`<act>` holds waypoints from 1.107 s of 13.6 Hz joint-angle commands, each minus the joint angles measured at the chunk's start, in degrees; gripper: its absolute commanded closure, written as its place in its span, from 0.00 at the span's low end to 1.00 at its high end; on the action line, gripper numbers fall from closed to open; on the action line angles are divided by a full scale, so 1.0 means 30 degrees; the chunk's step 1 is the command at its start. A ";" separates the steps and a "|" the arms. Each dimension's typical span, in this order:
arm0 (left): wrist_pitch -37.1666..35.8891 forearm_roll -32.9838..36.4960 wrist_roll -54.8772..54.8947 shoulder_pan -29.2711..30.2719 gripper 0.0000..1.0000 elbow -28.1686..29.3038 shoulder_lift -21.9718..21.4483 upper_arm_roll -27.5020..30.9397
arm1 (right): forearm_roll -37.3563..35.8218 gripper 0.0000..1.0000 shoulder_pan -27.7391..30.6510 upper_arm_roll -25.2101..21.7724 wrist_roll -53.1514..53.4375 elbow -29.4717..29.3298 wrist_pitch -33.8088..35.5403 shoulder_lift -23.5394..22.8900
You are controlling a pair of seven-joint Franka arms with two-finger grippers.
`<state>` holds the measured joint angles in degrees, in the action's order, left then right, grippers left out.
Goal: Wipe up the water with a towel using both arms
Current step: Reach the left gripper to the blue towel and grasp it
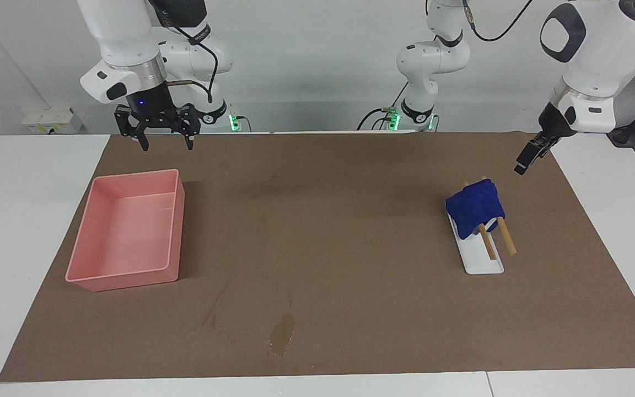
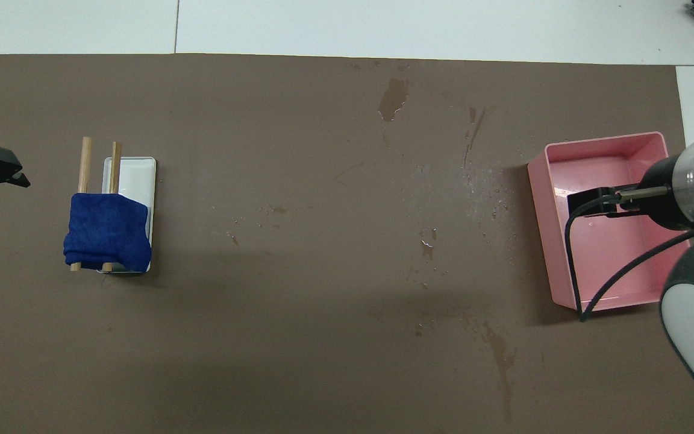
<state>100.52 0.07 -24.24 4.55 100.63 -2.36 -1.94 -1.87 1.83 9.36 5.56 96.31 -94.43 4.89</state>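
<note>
The deep-blue towel [image 1: 474, 208] hangs over the two wooden sticks of a white stand [image 1: 483, 262]; it also shows in the overhead view [image 2: 106, 232]. A water puddle [image 1: 283, 333] lies on the brown mat, farther from the robots than the towel, and shows in the overhead view [image 2: 393, 99] too. My left gripper [image 1: 522, 165] hangs open in the air beside the towel, toward the left arm's end of the table, apart from it. My right gripper [image 1: 166, 137] is open and empty, high over the pink tray [image 1: 177, 220].
The pink tray [image 2: 540, 229] stands toward the right arm's end; in the overhead view my right wrist covers part of it. Smaller wet streaks [image 2: 425, 238] mark the mat's middle. The brown mat [image 1: 350, 220] covers most of the white table.
</note>
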 commanded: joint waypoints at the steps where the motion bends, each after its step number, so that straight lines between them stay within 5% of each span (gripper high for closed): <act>1: 0.1497 -0.0288 0.3293 0.0213 0.13 0.1549 -0.0180 0.0002 | 0.0330 0.00 0.0268 0.0073 -0.0241 0.0445 -0.0135 0.0450; 11: 0.5365 -0.0318 0.7607 0.0126 0.22 0.6061 -0.0150 0.0002 | 0.0330 0.00 0.0268 0.0073 -0.0241 0.0473 -0.0106 0.0450; 15: 0.5925 -0.0318 0.8928 0.0242 0.31 0.6358 0.0142 0.0002 | 0.0330 0.00 0.0268 0.0073 -0.0241 0.0474 -0.0106 0.0450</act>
<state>116.44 0.04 0.16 4.78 118.45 -1.61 -1.87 -1.87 1.83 9.36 5.56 96.31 -94.43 4.89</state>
